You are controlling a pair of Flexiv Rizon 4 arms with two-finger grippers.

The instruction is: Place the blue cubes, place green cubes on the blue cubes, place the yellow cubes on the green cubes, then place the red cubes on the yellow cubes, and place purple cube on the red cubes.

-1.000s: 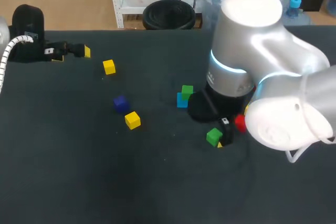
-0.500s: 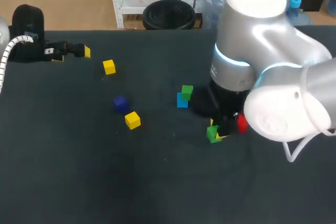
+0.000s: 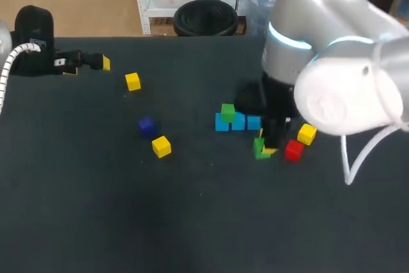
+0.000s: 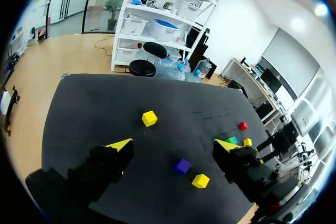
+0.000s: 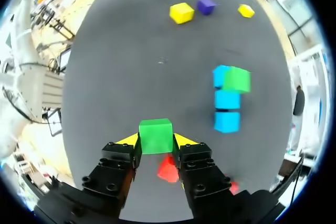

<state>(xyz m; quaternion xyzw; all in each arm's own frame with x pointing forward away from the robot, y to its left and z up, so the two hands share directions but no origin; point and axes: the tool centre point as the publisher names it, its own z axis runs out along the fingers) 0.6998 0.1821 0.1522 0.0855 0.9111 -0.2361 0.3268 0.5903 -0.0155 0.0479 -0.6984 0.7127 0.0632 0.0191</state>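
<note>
My right gripper (image 3: 267,148) is shut on a green cube (image 3: 260,148), gripped between the yellow-tipped fingers (image 5: 155,136). Three light blue cubes (image 3: 238,121) lie in a row just behind it, and a second green cube (image 3: 227,111) sits mostly on the leftmost one. Beside the gripper are a red cube (image 3: 293,150) and a yellow cube (image 3: 307,133). In the right wrist view the red cube (image 5: 168,169) lies under the gripper (image 5: 155,142). Two yellow cubes (image 3: 161,146) (image 3: 132,81) and a purple cube (image 3: 147,125) lie to the left. My left gripper (image 3: 89,62) rests open at the far left, holding nothing (image 4: 173,148).
The black table (image 3: 128,222) has bare cloth across its whole front. The left wrist view looks over a yellow cube (image 4: 149,118), the purple cube (image 4: 182,166) and another yellow cube (image 4: 200,181) ahead of the open fingers. My right arm's bulky elbow (image 3: 339,94) hangs over the table's right side.
My right gripper closed on the green cube. The right arm rose a little, uncovering the blue row and a yellow cube. The left arm stayed still.
</note>
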